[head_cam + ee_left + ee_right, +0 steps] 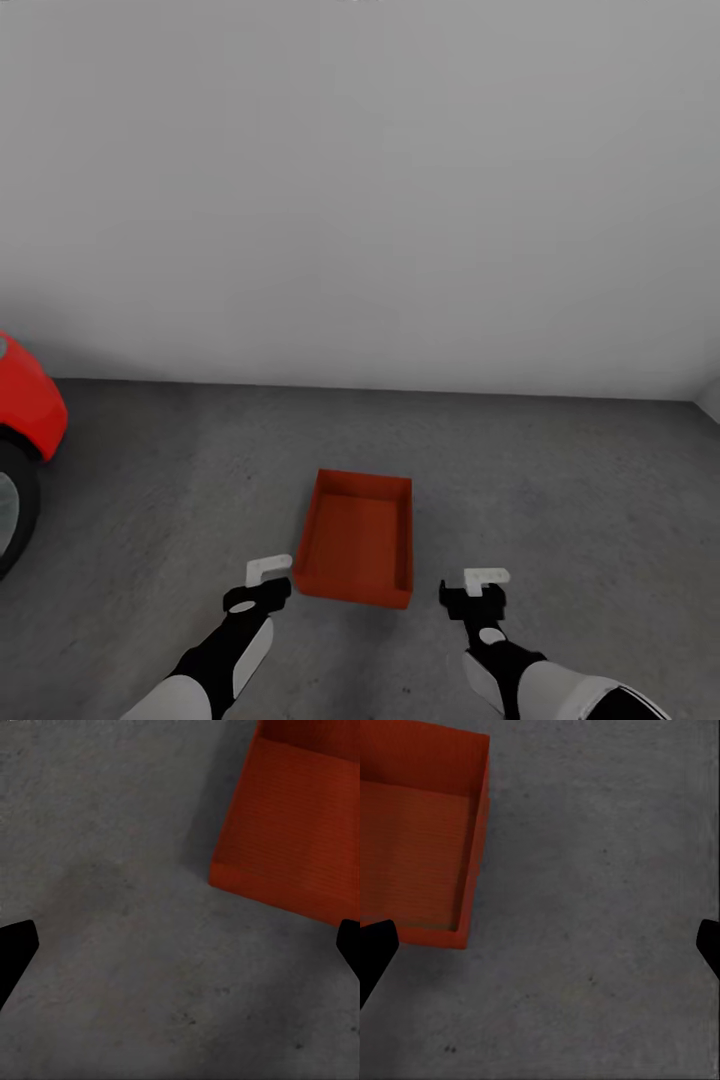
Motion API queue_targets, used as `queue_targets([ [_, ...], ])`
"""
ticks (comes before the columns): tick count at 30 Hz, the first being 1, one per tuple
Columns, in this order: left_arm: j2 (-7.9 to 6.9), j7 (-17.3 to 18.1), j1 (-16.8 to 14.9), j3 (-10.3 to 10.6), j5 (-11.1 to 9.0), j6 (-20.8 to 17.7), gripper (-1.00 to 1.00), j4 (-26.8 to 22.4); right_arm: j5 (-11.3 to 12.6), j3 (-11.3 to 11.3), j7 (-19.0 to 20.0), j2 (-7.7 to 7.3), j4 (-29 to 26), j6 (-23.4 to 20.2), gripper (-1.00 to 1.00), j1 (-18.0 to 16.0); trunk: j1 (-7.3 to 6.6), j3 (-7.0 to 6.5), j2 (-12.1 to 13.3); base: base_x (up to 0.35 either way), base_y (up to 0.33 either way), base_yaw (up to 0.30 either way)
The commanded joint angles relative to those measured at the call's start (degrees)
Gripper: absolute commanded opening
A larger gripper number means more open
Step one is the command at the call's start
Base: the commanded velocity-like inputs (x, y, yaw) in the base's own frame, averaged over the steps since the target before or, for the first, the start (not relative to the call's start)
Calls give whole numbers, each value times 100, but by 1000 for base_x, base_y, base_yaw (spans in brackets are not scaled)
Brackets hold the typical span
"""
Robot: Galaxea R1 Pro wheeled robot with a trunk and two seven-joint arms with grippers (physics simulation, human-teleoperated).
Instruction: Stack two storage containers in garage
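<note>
In the garage, one orange-red storage container [360, 535] stands open-topped and empty on the dark grey floor [570, 480]. Whether another container is nested inside it I cannot tell. My left gripper [265, 580] hovers open just off the container's near left corner, with nothing between its fingers. My right gripper [480, 588] hovers open a little to the right of the near right corner, also empty. In the left wrist view the container [292, 832] lies beyond the spread dark fingertips [15, 952]. The right wrist view has the container [412, 855] off to one side of the open gripper [540, 945].
The front of a red car [25, 410] with its dark wheel [10, 510] stands at the left edge. A plain white-grey wall [360, 200] closes the room behind the container. Bare concrete floor stretches to the right and between the container and the car.
</note>
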State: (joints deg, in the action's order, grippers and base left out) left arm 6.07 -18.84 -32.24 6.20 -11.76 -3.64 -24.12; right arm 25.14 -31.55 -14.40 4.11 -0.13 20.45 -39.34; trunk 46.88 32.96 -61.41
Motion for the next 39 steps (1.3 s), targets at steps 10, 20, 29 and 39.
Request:
queue_targets([
  [10,-359,-48,-1,66,-279,-55,100,975,139,-61,12,-915,176,-78,100,-27,-220,-175,399,0,0,0],
  [20,-696,20,39,65,-1525,-7,100,2394,158,-68,38,-894,206,-106,100,1138,-440,-355,800,0,0,0],
  [29,-688,24,709,65,-1528,-8,100,2404,131,-72,64,-889,206,-1125,100,1756,-462,-373,840,0,0,0],
  [39,-652,296,1351,72,-1490,163,100,2403,115,-71,132,-528,206,-1215,100,2501,-462,-401,840,0,0,-28],
])
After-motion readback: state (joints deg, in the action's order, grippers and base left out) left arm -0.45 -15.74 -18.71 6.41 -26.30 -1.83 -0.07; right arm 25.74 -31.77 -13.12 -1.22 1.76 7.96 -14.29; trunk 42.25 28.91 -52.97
